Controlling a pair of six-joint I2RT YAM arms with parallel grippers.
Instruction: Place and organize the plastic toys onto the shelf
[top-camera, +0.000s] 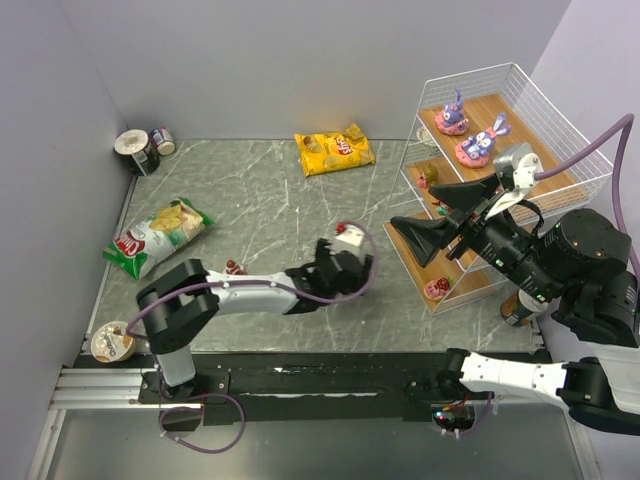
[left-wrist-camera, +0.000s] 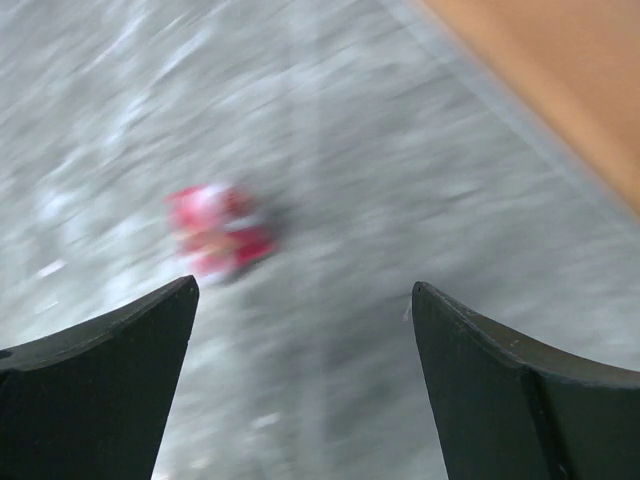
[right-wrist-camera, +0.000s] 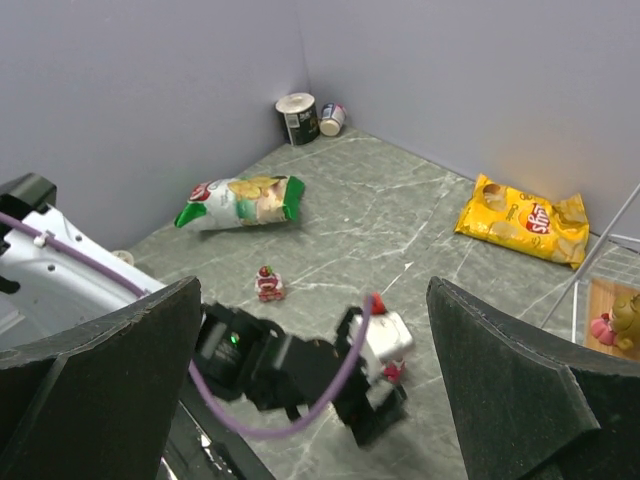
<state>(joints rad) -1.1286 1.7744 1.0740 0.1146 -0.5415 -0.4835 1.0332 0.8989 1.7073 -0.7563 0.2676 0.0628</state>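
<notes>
Far right on the grey marbled counter (top-camera: 260, 200) stands the white wire shelf with light-wood boards (top-camera: 495, 104). Right fingers (right-wrist-camera: 100, 380) and left fingers (left-wrist-camera: 100, 400) are spread, empty. Before the left fingers lies a small red-and-pink plastic toy (left-wrist-camera: 218, 232). We judge it light, hard and slick, best pinched at its base.

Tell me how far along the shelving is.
Done: two purple bunny figurines on pink donut bases sit high on the white wire shelf, a pink toy on its bottom board. In hand: nothing; the open left gripper hovers over a small red toy on the table. Left: that toy and a second red toy beside the left arm.
</notes>
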